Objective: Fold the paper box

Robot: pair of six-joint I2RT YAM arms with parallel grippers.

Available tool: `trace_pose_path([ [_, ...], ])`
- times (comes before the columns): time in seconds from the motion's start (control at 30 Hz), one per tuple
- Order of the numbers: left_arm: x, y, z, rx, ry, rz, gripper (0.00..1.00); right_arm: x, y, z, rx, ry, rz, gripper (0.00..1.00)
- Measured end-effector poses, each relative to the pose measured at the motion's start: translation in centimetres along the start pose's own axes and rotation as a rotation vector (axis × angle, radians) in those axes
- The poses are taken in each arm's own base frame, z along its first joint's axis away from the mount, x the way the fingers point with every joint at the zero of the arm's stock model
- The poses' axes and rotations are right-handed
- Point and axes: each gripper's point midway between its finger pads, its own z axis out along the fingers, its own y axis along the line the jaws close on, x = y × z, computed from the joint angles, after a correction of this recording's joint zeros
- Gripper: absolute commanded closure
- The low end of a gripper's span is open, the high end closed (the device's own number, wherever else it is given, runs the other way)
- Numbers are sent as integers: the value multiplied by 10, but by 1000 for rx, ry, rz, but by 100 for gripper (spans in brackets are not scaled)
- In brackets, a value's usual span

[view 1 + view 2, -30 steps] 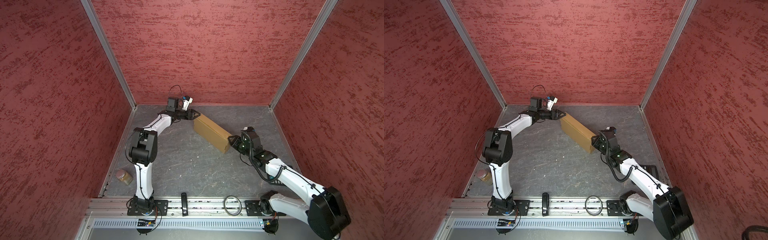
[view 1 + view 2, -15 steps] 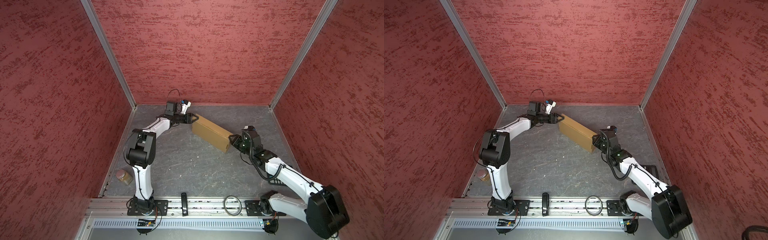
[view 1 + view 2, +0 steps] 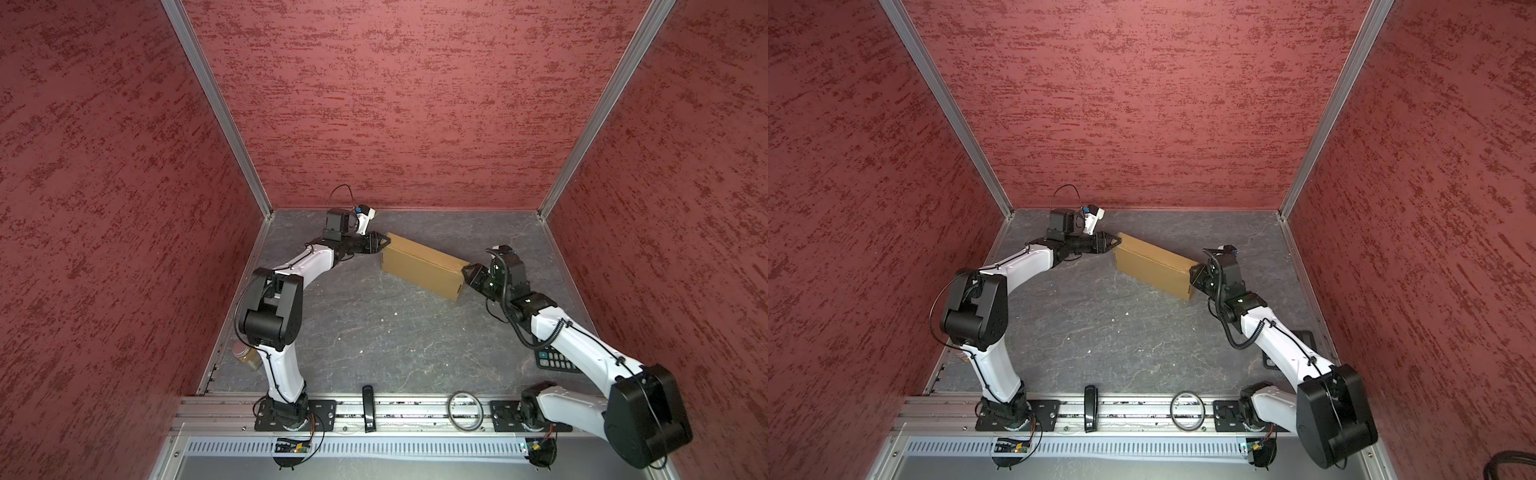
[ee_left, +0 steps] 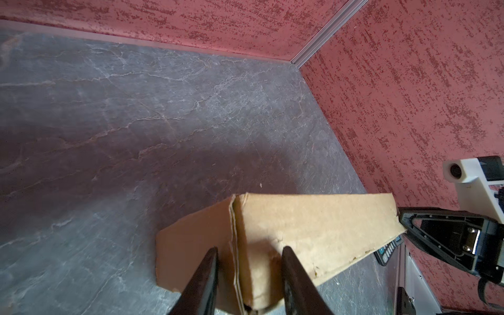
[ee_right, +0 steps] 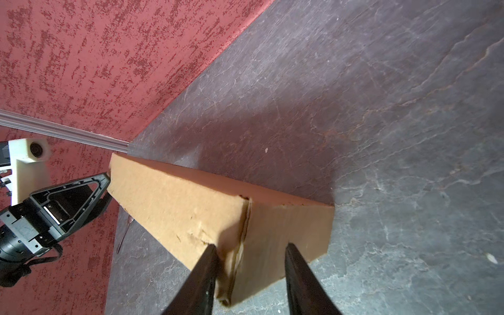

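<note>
Red textured walls (image 3: pixel 395 104): enclose the bench at the back and on both sides.
Grey stone-patterned bench (image 3: pixel 374 332): carries both arms on a rail along its front edge.
Paper box (image 3: pixel 419 266) (image 3: pixel 1150 266): brown cardboard, folded shut. It lies aslant in the back half of the bench, one end near the middle of the back edge and the other nearer the right edge.
Left gripper (image 3: pixel 384 240) (image 4: pixel 248 251): at the box's back end. Its fingers (image 4: pixel 201 278) sit either side of the end corner, with cardboard filling the gap, so they are pinching it.
Right gripper (image 3: pixel 467 272) (image 5: pixel 249 249): at the box's opposite end. Its fingers (image 5: pixel 300 278) pinch that end corner in the same way.
Calculator (image 3: pixel 552 361): near the right edge, partly under the right arm.
Ring (image 3: pixel 465 410): on the front rail.
Jar (image 3: pixel 245 355): at the left edge, half hidden behind the left arm.
</note>
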Motion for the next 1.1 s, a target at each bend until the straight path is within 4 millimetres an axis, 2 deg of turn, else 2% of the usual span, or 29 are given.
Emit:
trace_pose_path([
  [0.2,7,-4,-5,-23,-1,-29,61,-4,-2,1,12,24,-29,54],
  [0.43,23,-23,-4,-19,20,-62,61,-15,-7,-1,57,45,-76,45],
  [0.53,26,-26,-3,-15,25,-77,58,-20,-4,-2,66,54,-102,40],
  [0.73,28,-23,-7,-23,37,-129,52,-35,9,-7,48,38,-140,39],
  [0.93,14,-8,-29,-45,4,-194,53,-43,13,-11,50,29,-149,38],
  [1.0,7,-3,-37,-57,-14,-211,56,-45,11,-15,56,24,-147,39],
  [1.1,-8,4,-49,-78,-34,-233,67,-50,8,-24,71,8,-139,44],
])
